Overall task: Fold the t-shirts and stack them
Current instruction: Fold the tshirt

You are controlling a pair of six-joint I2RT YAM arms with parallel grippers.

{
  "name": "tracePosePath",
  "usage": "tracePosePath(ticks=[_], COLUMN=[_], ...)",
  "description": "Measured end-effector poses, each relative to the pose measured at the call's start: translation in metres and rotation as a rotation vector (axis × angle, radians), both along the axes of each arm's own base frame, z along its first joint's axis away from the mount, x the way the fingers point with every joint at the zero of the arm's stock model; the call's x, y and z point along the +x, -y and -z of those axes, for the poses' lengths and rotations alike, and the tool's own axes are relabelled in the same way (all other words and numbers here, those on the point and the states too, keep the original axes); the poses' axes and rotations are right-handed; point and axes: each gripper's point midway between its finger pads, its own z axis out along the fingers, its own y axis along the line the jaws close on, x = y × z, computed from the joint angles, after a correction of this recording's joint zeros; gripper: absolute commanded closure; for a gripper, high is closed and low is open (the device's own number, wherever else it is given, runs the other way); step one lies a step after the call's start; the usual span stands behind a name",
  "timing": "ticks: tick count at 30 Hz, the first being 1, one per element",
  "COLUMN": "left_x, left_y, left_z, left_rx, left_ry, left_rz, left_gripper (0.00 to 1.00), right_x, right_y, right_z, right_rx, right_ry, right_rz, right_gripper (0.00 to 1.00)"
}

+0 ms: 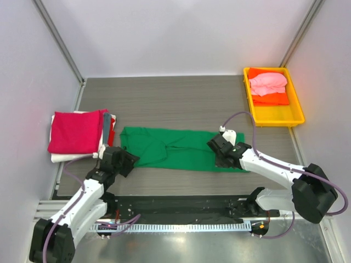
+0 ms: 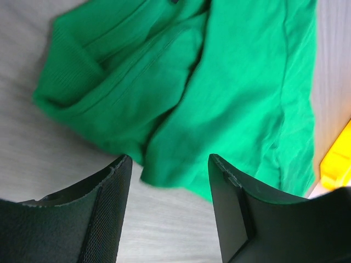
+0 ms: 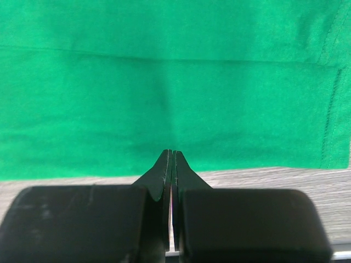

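A bright green t-shirt (image 1: 175, 148) lies folded into a long strip across the middle of the table. My left gripper (image 1: 129, 161) is open and empty at the strip's left near corner. In the left wrist view the gripper (image 2: 167, 158) has its jaws wide apart just short of the green cloth (image 2: 236, 82). My right gripper (image 1: 214, 145) is shut over the strip's right end. In the right wrist view its closed tips (image 3: 171, 152) sit at the near hem of the green shirt (image 3: 164, 82), with no cloth seen between them.
A stack with a crimson shirt (image 1: 77, 131) on top, white (image 1: 63, 158), grey (image 1: 106, 126) and red (image 1: 112, 131) edges showing, lies at the left. A yellow tray (image 1: 274, 116) at the back right holds a pink shirt (image 1: 267, 83) on an orange one (image 1: 271, 99).
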Motion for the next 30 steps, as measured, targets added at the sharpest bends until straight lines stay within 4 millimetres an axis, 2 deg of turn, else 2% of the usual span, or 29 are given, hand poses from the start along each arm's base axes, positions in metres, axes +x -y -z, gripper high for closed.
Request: tracePosePath(ticks=[9, 12, 16, 19, 21, 24, 29, 30], left_x=[0.037, 0.05, 0.08, 0.113, 0.14, 0.193, 0.295, 0.315], left_y=[0.007, 0.009, 0.014, 0.023, 0.032, 0.051, 0.092, 0.099], left_z=[-0.001, -0.001, -0.004, -0.004, -0.004, -0.006, -0.014, -0.017], left_rx=[-0.011, -0.005, 0.02, 0.043, 0.045, 0.026, 0.002, -0.001], left_ry=[0.048, 0.06, 0.069, 0.066, 0.068, 0.088, 0.136, 0.161], left_rz=[-0.031, -0.037, -0.03, -0.006, 0.014, 0.058, 0.158, 0.177], left_gripper=[0.41, 0.41, 0.41, 0.42, 0.44, 0.45, 0.46, 0.46], right_x=[0.0, 0.003, 0.004, -0.001, -0.007, -0.017, -0.043, -0.05], right_y=[0.01, 0.007, -0.003, -0.021, -0.041, -0.09, -0.199, -0.221], right_z=[0.027, 0.028, 0.028, 0.029, 0.029, 0.029, 0.026, 0.025], right_rx=[-0.106, -0.105, -0.085, -0.068, -0.054, 0.005, 0.234, 0.281], right_ry=[-0.061, -0.058, -0.043, -0.03, -0.03, -0.04, -0.094, -0.113], right_rz=[0.023, 0.023, 0.001, -0.046, -0.092, -0.181, -0.325, -0.352], right_gripper=[0.99, 0.99, 0.99, 0.99, 0.99, 0.99, 0.98, 0.92])
